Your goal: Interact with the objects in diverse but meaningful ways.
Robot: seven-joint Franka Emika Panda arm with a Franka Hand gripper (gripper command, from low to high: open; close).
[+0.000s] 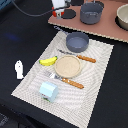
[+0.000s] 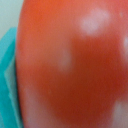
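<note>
A red tomato (image 2: 70,65) fills the wrist view, very close to the camera; a teal edge (image 2: 7,75) shows beside it. In the exterior view my gripper (image 1: 58,10) is at the back, over the corner of a wooden counter (image 1: 107,31), with a bit of red (image 1: 55,14) at it. Its fingers are hidden. On a striped placemat (image 1: 97,65) lie a grey bowl (image 1: 77,41), a tan plate (image 1: 67,65), a yellow banana (image 1: 48,61), two pieces of orange-handled cutlery (image 1: 86,58) (image 1: 73,83) and a pale blue carton (image 1: 48,91). A white shaker bottle (image 1: 19,69) stands off the mat.
On the wooden counter stand a grey pot (image 1: 91,13), black round burners (image 1: 68,14) and another bowl (image 1: 123,17) at the exterior view's right edge. The placemat lies on a dark table (image 1: 20,35). A cable (image 1: 30,11) hangs behind the gripper.
</note>
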